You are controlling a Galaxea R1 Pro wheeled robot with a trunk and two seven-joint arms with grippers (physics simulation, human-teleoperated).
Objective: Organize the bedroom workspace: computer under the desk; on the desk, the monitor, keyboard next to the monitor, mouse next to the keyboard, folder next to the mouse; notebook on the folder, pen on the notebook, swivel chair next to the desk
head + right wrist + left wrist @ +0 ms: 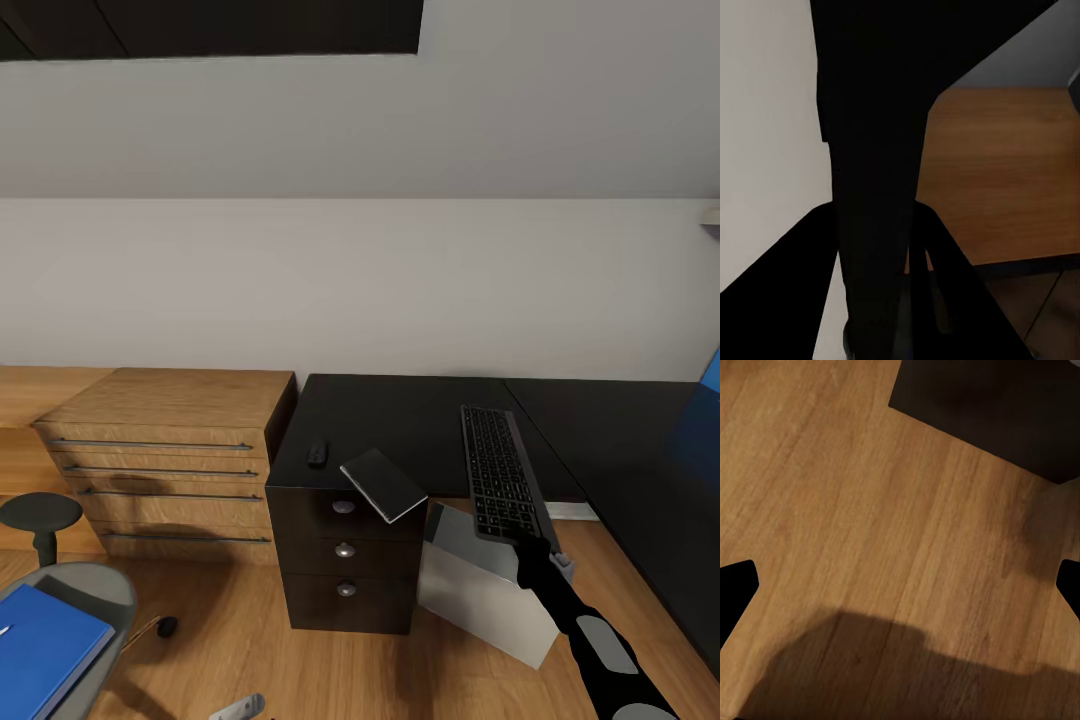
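Folder [45, 650]: one — blue, flat on the swivel chair [100, 590] seat.
Right hand [530, 548]: clamped on the keyboard's near end.
Keyboard [500, 470]: one, over the bench [420, 410] front edge.
Computer [480, 590]: one, grey, tilted, below.
Notebook [383, 484]: one — overhanging the drawer unit.
Mouse [317, 454]: one, on bench.
Left hand: fingertips [736, 585] spread apart over floor.

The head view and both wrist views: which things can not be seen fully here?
- Folder, head view: cut off by the picture's edge.
- Blue panel, head view: mostly beyond the edge.
- Computer, head view: partly hidden by the keyboard and arm.
- Right gripper: the keyboard's dark body blocks the right wrist view.
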